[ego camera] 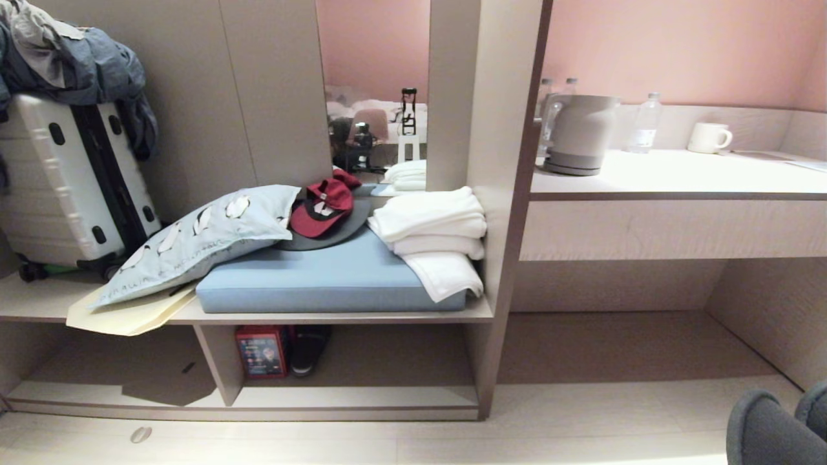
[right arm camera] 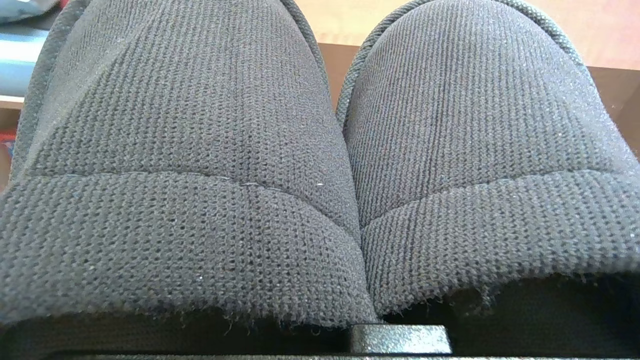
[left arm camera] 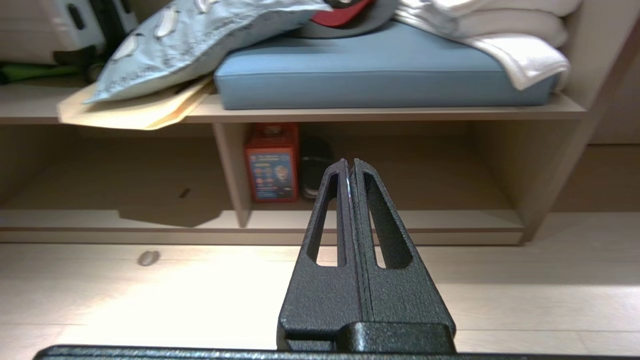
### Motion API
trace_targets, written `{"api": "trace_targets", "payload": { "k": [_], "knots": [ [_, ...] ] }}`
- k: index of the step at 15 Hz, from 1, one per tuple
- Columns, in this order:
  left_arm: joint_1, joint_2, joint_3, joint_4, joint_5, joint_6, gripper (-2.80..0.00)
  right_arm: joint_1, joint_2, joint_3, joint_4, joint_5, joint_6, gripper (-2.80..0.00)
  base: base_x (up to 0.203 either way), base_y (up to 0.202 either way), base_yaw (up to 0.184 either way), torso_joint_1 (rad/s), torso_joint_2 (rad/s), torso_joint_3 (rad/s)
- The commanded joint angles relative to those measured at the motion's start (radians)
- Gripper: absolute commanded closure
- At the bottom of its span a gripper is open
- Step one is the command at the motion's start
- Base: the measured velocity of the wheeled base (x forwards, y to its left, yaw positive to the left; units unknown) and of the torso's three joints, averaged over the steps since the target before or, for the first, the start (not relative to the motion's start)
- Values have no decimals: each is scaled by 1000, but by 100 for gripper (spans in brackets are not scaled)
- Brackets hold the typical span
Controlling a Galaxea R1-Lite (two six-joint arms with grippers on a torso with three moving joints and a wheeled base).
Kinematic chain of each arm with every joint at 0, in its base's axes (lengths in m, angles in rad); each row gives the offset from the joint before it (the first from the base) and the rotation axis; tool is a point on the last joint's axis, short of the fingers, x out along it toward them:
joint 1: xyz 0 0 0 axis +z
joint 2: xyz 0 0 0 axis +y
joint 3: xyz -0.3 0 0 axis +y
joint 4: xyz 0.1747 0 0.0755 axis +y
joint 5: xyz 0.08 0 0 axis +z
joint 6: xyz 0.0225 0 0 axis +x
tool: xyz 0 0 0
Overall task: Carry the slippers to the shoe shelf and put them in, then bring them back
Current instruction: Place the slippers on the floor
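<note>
Two dark grey knitted slippers (right arm camera: pixel 320 165) fill the right wrist view side by side, toes pointing away. My right gripper is shut on the slippers where their inner edges meet. The fabric hides its fingers, and only a bit of its black body (right arm camera: pixel 400 339) shows. In the head view the slippers (ego camera: pixel 769 429) peek in at the lower right corner, above the floor. The shoe shelf (ego camera: pixel 362 395) is the low pale cubby under the bench, ahead and to the left. My left gripper (left arm camera: pixel 349 162) is shut and empty, pointing mostly down, in front of that cubby.
Inside the cubby a red box (ego camera: pixel 261 351) and a black shoe (ego camera: pixel 310 349) stand beside the slanted divider (ego camera: pixel 216 361). On the bench lie a blue cushion (ego camera: pixel 323 278), a pillow (ego camera: pixel 200 239), a red cap (ego camera: pixel 323 205) and white towels (ego camera: pixel 433 239). A desk recess (ego camera: pixel 620 342) opens at the right.
</note>
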Motion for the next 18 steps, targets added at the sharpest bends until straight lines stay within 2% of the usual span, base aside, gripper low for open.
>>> {"api": "trace_targets", "payload": {
  "k": [1, 18],
  "knots": [
    [0, 0, 0, -1, 0, 0, 0, 0, 0, 0, 0, 0, -1, 0, 0, -196, 2, 2, 1, 2],
    [0, 0, 0, 1, 0, 0, 0, 0, 1, 0, 0, 0, -1, 0, 0, -196, 3, 3, 2, 3]
  ]
}}
